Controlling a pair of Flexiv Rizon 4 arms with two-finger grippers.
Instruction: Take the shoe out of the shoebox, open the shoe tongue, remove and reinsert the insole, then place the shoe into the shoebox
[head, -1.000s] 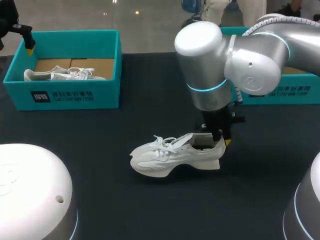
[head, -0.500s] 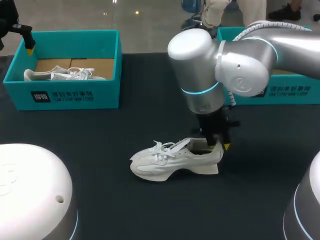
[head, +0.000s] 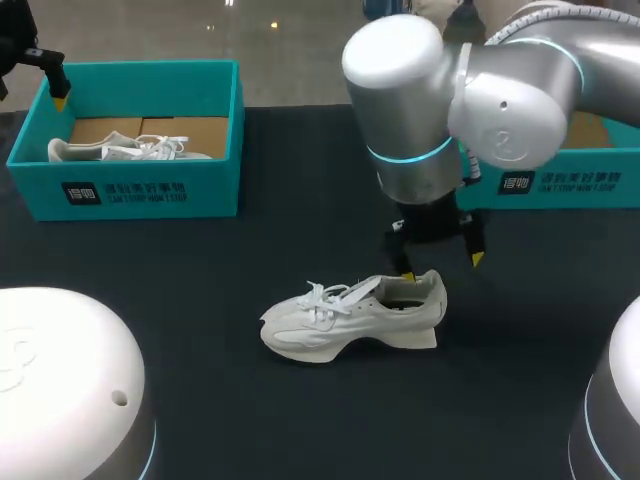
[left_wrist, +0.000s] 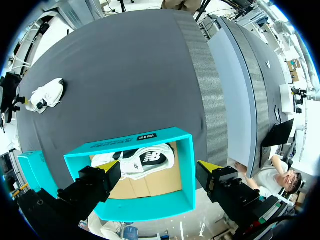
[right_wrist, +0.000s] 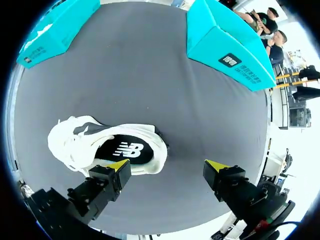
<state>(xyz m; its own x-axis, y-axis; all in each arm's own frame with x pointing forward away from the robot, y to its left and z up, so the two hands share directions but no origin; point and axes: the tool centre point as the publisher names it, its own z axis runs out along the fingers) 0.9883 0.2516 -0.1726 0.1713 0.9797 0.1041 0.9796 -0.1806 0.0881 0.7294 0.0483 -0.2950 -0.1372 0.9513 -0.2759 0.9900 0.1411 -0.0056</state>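
Chunky white shoe (head: 350, 315) rests on matte dark table (head: 200, 400) beneath splayed right hand (head: 441, 266).

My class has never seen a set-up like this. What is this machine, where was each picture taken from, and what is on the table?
This is a robot with two silver arms. One picture looks down from above and behind it; the two round ones come from a camera on each wrist. On the dark table lies a white lace-up sneaker. The right claw hangs open by its heel, holding nothing. The left claw hangs open above an open teal cardboard box with a second white sneaker inside. Another teal box stands on the right.
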